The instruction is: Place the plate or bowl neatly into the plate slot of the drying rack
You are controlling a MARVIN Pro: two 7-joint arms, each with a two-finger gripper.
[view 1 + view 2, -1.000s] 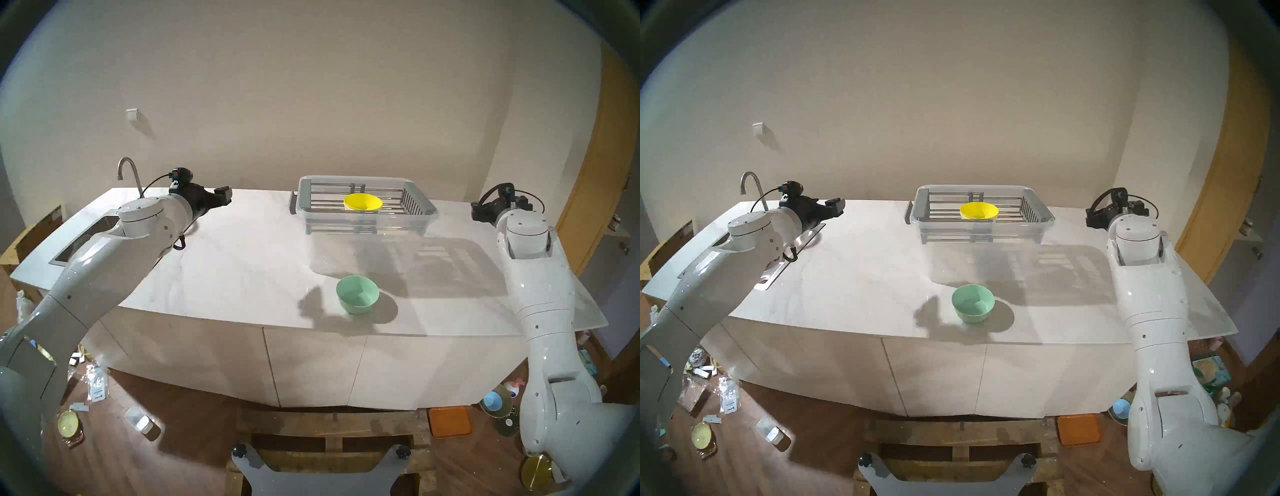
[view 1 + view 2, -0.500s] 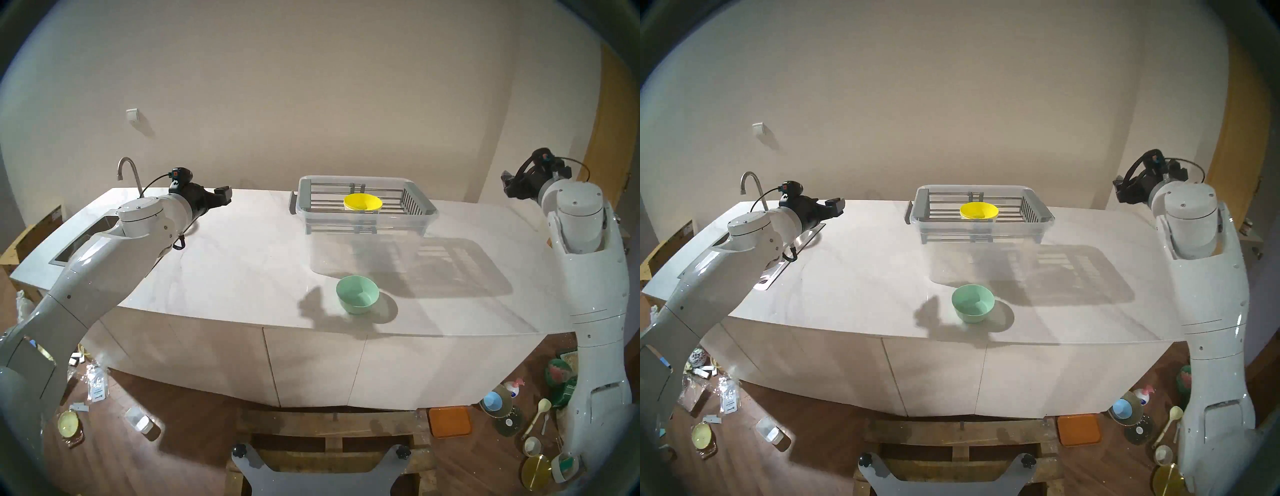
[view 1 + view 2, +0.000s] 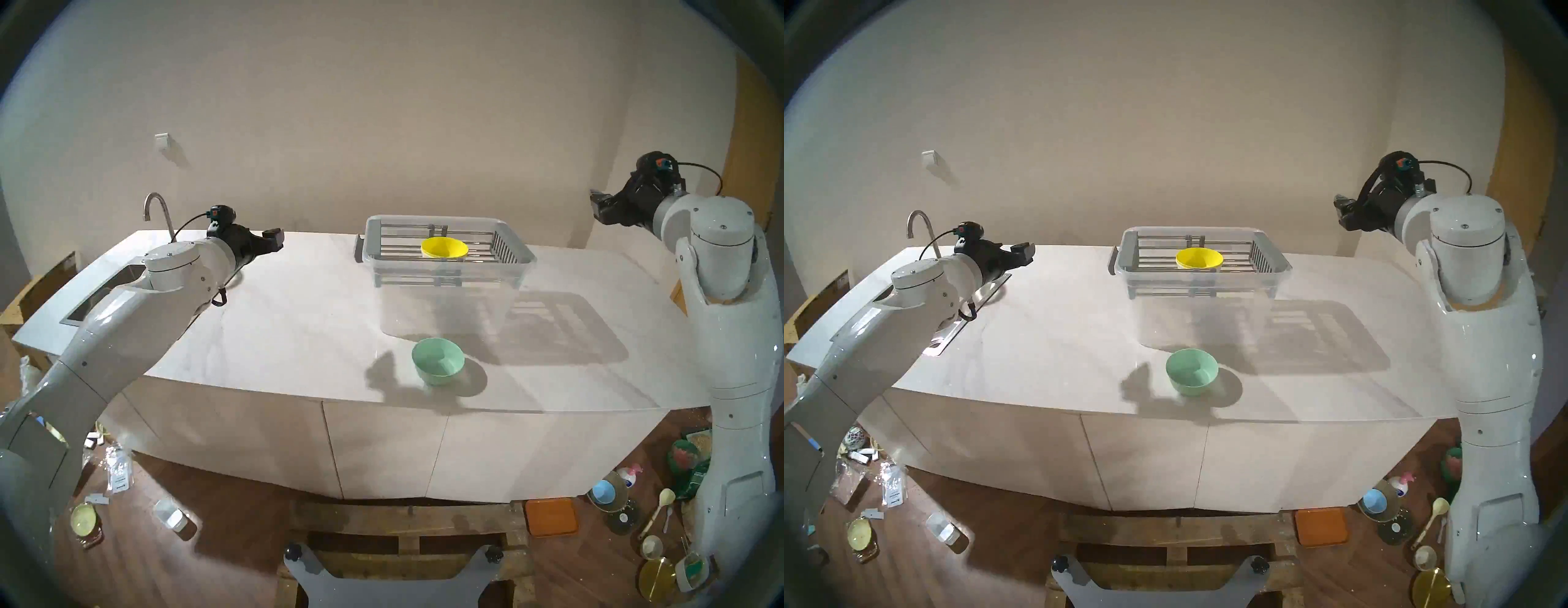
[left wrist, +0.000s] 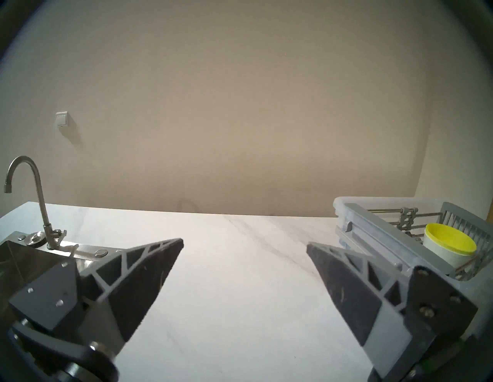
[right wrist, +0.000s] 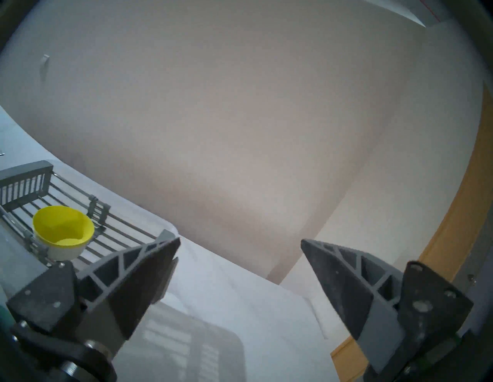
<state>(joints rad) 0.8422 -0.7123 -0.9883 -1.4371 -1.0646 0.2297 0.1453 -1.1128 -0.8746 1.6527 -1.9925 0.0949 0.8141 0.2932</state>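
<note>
Yellow bowl [image 3: 444,248] sits upright on the plate slot [image 3: 399,250] of the drying rack [image 3: 513,250], which seems perched atop a clear tub [image 3: 445,297]. Green bowl [image 3: 438,361] stands on the surface [image 3: 297,322], nearer the front edge. Left end effector [image 4: 245,244] hangs wide open, empty, by the sink [image 3: 106,288]. Right end effector [image 5: 240,244] gapes too, holding nothing, raised off to the rack's right.

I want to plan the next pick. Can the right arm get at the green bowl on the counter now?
Probably yes. The green bowl stands alone on bare counter, in front of the rack, and the right gripper is open and empty.
</note>
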